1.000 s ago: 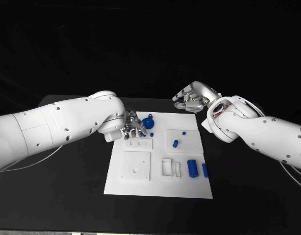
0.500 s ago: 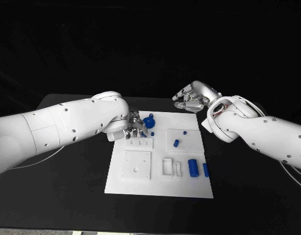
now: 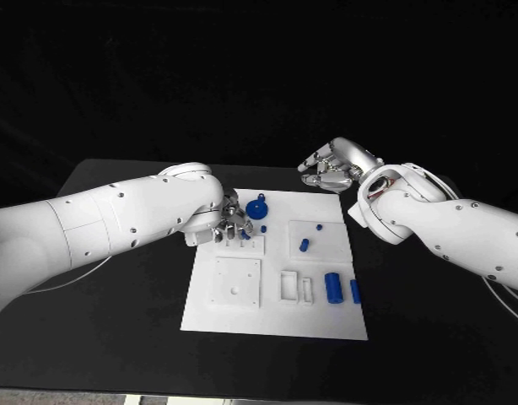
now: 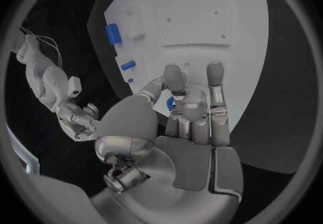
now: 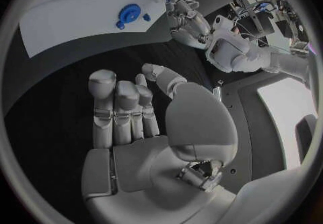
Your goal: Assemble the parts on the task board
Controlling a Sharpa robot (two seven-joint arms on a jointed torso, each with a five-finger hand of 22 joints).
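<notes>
The left robot hand (image 3: 234, 223) is hovering over the task board (image 3: 245, 314), pinching a small blue part (image 4: 172, 104) in its fingertips beside the blue round part (image 3: 256, 208), while the right robot hand (image 3: 330, 170) is hanging empty, fingers loosely apart, past the board's far edge above the black surface (image 3: 113, 337)

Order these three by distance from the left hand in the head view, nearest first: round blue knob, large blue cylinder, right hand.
1. Round blue knob, just beside the left hand, at the board's far edge.
2. Right hand, beyond the board's far right corner.
3. Large blue cylinder, near right part of the board.
</notes>
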